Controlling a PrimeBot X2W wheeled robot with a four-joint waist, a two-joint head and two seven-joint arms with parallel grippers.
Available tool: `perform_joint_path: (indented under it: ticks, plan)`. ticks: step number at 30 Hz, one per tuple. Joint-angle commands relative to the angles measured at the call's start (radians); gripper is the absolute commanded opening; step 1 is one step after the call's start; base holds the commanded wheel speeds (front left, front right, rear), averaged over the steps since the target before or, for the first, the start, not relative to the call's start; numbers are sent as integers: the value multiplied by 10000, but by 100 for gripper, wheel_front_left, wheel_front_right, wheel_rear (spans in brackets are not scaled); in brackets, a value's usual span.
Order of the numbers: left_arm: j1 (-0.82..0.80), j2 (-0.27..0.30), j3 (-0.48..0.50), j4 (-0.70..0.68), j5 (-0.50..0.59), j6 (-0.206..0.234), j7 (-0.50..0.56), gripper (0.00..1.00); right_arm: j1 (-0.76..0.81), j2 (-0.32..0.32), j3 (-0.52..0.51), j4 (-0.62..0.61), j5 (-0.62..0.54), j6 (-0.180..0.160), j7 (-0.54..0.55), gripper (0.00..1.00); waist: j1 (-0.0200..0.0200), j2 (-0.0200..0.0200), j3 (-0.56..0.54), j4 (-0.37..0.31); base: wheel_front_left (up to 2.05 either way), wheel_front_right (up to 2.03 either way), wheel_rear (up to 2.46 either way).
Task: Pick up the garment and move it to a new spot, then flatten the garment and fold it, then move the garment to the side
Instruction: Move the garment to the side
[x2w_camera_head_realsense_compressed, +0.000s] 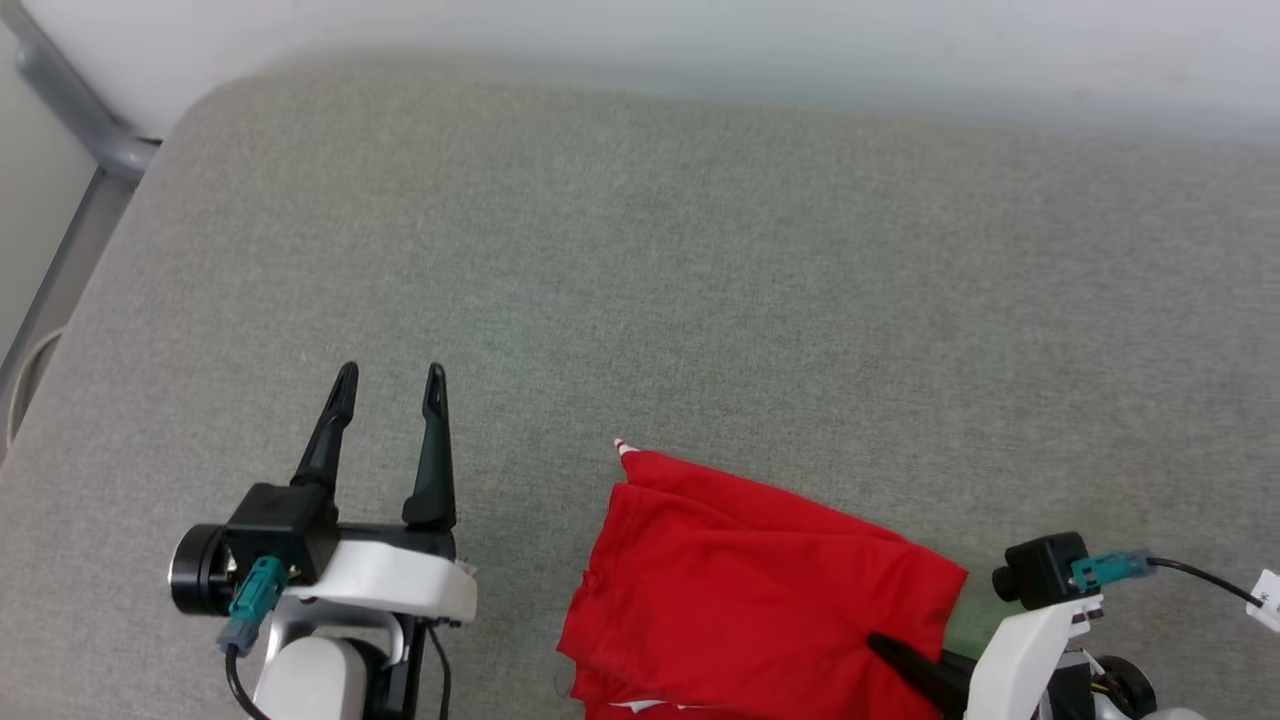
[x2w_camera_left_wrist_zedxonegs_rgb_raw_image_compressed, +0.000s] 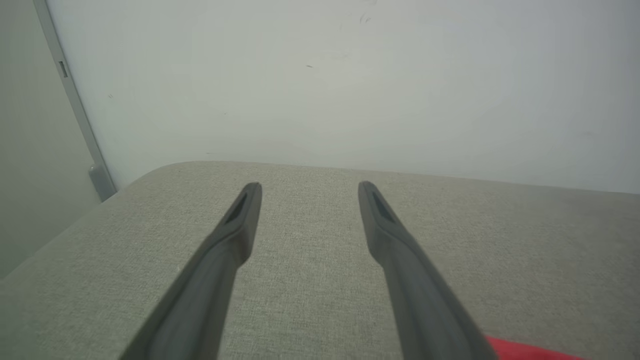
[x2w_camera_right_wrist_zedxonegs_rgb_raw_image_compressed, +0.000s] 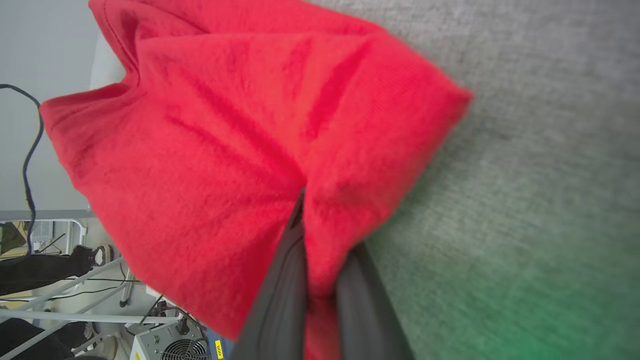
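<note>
1. Spanning most of the scene: grey padded surface (x2w_camera_head_realsense_compressed: 700, 250), w/ pale wall (x2w_camera_head_realsense_compressed: 700, 40) along far edge and metal frame tube (x2w_camera_head_realsense_compressed: 100, 140) at far left.
2. Lying at near right of pad: garment (x2w_camera_head_realsense_compressed: 740, 590), red, bunched in loose layers, not spread flat. Striped trim tip (x2w_camera_head_realsense_compressed: 622, 447) pokes out at far-left corner; bit of white at near edge.
3. R gripper (x2w_camera_head_realsense_compressed: 880, 645) at near right, clenched on garment's right-hand part. In R wrist view, red cloth is pinched between the two dark fingers (x2w_camera_right_wrist_zedxonegs_rgb_raw_image_compressed: 280, 290) and drapes over them.
4. L gripper (x2w_camera_head_realsense_compressed: 390, 372) at near left, fingers spread wide, grasping nothing. Well apart from garment, over bare pad.
5. Progress, as a judgement: grab made, but lift and move to new spot not yet done. Can't tell if layers are a real fold or just a heap; chest lettering not seen. Prob. early stage, so carry, flatten, fold and shift to side all appear left. L arm likely needed for flattening.
</note>
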Motion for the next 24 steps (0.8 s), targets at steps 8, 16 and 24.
perform_joint_path:
  ticks: [8,16,24]
  plan:
    - [542,197,155,18,277,-127,-20,100,176,-471,-149,-107,-653,-24,-9,0,-1,0,-1013,-1044,0,0,0]
    - [687,302,43,-179,402,-228,-20,100,-206,-970,-351,-272,-1086,-21,278,0,-1,0,-959,-2924,0,0,0]
    - [372,552,-29,-412,508,-266,28,100,-1268,-1299,-271,81,-1393,-20,-84,0,-1,0,-198,-4875,0,0,0]
